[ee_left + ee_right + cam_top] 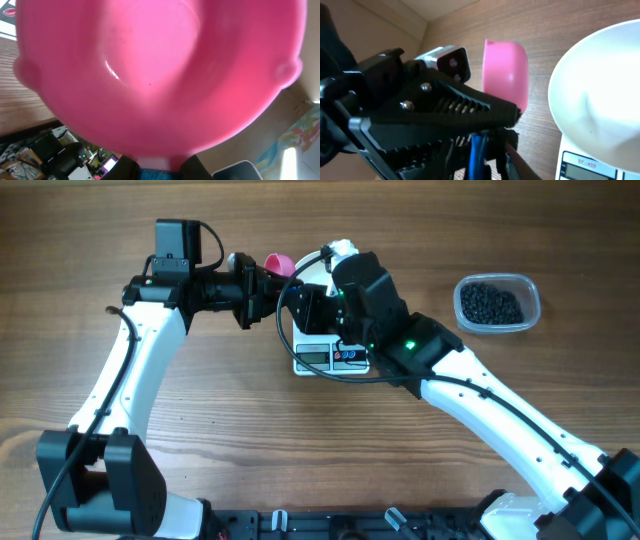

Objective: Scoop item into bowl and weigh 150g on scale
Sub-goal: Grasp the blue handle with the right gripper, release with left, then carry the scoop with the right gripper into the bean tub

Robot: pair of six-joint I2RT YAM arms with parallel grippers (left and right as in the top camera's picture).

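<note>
Evidently the left gripper [262,283] pinches the empty pink plastic scoop [506,70] beside the round white bowl [600,100], seated on the flat white scale [315,358] for weighing.

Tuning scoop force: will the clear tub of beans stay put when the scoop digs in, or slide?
Likely slides: the clear tub looks like thin plastic, standing free on the smooth wood table. The beans add weight, probably not enough. Its low, wide shape makes tipping unlikely.

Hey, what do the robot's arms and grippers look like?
Both arms have white links and black joints: left arm, right arm. Thin black cables run along them; a green light glows on the right. The left gripper is black, with ribbed fingers and silver screws.
</note>
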